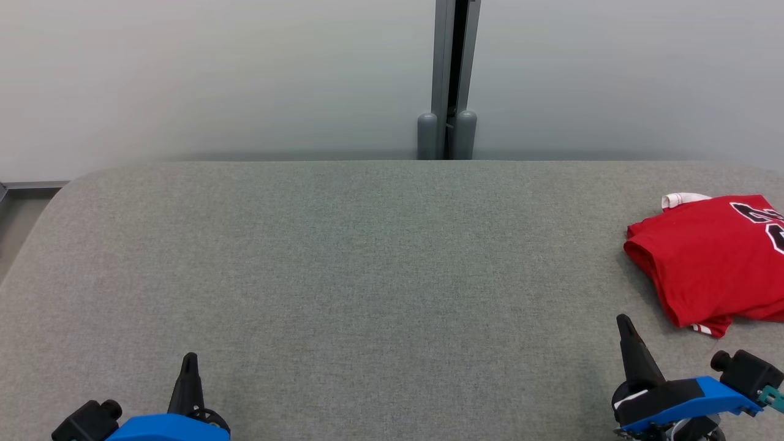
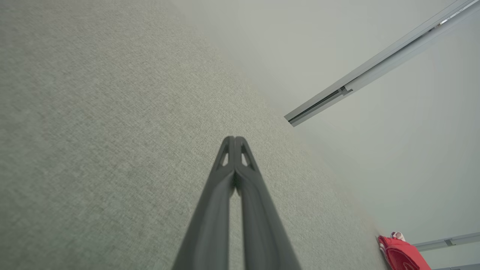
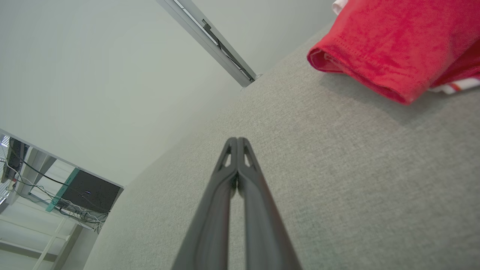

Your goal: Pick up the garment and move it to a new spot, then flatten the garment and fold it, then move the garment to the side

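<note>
**Red garment on the table's right side; both grippers closed and empty**

Landmark: grey fabric-covered table (image 1: pixel 367 275).

- The red jersey garment with black printed numerals and white trim (image 1: pixel 704 257) lies folded on the table's right side. It runs past the right edge of the head view. The fold faces the table's middle and a white edge shows at its far corner.
- Left gripper (image 1: pixel 190 358): over the table's near left part, the long dark fingers pressed together tip to tip with nothing between them.
- Right gripper (image 1: pixel 623 320): over the table's near right part, just short of the garment and not touching it. The fingers are closed together and empty.
- Grey metal post (image 1: pixel 450 79): stands against the pale wall behind the table's far edge.
</note>
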`<state>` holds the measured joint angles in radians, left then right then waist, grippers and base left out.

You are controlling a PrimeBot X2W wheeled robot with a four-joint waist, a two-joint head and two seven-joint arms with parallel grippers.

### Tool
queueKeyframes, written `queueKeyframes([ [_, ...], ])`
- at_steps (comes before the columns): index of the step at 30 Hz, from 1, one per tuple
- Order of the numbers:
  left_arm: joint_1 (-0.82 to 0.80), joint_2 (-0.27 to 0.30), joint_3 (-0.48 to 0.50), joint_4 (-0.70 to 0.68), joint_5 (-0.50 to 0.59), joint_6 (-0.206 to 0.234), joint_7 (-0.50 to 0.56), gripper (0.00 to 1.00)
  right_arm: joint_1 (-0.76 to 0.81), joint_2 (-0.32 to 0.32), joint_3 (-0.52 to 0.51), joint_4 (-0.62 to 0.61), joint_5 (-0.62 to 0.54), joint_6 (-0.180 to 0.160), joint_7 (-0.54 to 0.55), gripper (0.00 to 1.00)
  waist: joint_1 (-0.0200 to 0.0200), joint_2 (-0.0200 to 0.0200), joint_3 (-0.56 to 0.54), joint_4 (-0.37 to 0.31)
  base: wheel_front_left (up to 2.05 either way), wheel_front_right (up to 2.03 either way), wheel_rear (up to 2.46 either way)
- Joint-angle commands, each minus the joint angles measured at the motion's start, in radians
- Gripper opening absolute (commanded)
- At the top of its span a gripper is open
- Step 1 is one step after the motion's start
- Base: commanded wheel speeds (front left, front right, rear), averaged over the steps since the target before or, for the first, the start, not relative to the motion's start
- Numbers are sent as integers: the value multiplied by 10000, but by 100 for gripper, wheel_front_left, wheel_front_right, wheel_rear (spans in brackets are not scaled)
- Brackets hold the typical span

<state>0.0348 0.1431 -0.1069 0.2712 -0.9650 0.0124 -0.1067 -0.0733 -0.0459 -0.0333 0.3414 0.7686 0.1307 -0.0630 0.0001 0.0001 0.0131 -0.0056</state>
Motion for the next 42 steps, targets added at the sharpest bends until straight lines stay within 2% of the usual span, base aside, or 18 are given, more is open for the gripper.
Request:
queueKeyframes([
  [1, -324, -18, 151, -147, -259, -90, 70, 0, -208, -35, -52, -184, 351, 0, 62, 0, 0, -1, -1, 1, 0, 0, 0],
  [24, -739, -320, 863, -200, -2385, -561, 797, 0, -299, -45, -318, -471, 3117, 1, 645, 0, 0, -1, -27, 15, 0, 0, 0],
  [42, -972, -504, 1282, -228, -3682, -850, 1244, 0, -324, -52, -481, -640, 4799, 1, 1010, 0, 0, -1, -46, 26, 0, 0, 0],
])
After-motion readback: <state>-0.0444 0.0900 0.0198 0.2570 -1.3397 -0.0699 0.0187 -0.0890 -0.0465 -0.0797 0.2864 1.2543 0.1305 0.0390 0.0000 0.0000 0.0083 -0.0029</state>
